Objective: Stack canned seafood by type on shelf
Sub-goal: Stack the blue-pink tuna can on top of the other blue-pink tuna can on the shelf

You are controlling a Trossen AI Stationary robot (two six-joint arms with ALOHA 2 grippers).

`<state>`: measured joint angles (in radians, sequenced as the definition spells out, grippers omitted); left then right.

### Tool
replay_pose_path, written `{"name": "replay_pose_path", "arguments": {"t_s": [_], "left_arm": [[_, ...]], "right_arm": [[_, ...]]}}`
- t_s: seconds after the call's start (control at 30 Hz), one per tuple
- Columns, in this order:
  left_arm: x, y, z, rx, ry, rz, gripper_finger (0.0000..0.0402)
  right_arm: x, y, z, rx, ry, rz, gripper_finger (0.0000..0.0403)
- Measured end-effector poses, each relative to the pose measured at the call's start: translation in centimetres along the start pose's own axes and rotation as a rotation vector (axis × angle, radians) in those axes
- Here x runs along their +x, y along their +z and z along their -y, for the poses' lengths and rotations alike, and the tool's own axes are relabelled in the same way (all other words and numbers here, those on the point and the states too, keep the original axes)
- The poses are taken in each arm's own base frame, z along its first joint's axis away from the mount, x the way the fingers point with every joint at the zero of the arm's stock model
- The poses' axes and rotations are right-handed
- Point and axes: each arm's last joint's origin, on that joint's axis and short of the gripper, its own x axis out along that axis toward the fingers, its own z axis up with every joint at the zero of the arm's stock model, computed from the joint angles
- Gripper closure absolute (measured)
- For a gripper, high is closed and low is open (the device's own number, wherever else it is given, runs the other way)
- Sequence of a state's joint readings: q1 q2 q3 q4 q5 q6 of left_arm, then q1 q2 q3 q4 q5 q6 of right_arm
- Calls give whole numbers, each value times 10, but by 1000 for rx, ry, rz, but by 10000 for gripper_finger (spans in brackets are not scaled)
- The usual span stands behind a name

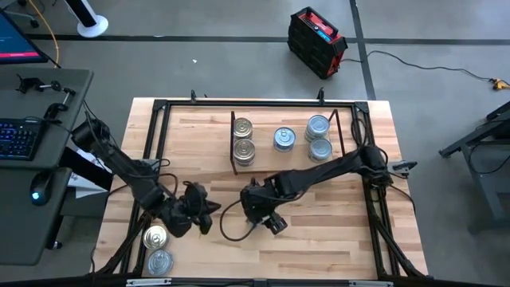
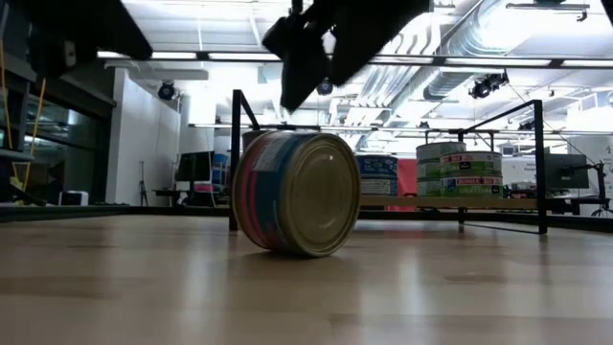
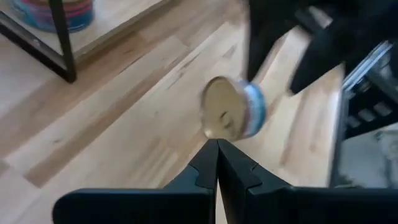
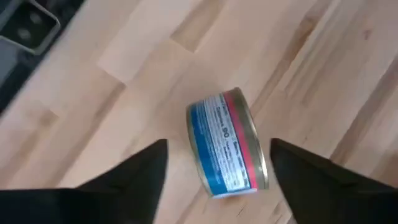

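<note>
Gold-lidded and round, a tin (image 2: 295, 193) stands on its edge on the wooden table (image 1: 319, 231), directly under the right gripper (image 4: 217, 162), whose fingers are spread wide with nothing between them. On that smooth rim it could roll off across the slick boards, or tip flat as fingers close on its curved, paper-labelled wall. The left gripper (image 3: 217, 163) waits close by, fingers pressed together and empty. Behind, other tins (image 1: 319, 137) sit on the light wooden shelf (image 1: 296, 155) with thin black metal ends.
</note>
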<state>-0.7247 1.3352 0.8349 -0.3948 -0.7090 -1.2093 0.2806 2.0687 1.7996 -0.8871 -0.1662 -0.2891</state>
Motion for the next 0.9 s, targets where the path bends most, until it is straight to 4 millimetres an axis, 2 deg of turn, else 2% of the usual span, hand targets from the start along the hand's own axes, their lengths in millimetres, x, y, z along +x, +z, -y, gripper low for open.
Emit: {"name": "replay_pose_path", "arguments": {"t_s": [0.07, 0.17, 0.53, 0.63, 0.73, 0.83, 0.87, 0.9], "left_arm": [[-3, -2, 3, -39, -14, 28, 401], [-5, -2, 6, -92, -36, 60, 401], [-7, 4, 16, -153, -106, 151, 401], [-7, 8, 20, -146, -128, 193, 401], [-11, 16, 26, -164, -168, 221, 401], [-30, 39, 38, -137, -243, 275, 401], [-37, 47, 41, -105, -257, 293, 401], [-44, 54, 42, -62, -264, 311, 401]], "right_arm": [[6, -1, 2, -48, -23, -20, 106], [12, -2, 4, -108, -66, -48, 84], [50, -6, 3, -140, -58, -111, 81], [54, -6, -2, -156, -110, -142, 102], [51, -5, -9, -178, -167, -174, 153], [36, -3, -18, -190, -206, -190, 225], [29, -3, -21, -178, -217, -191, 239], [21, -3, -23, -156, -227, -189, 238]]}}
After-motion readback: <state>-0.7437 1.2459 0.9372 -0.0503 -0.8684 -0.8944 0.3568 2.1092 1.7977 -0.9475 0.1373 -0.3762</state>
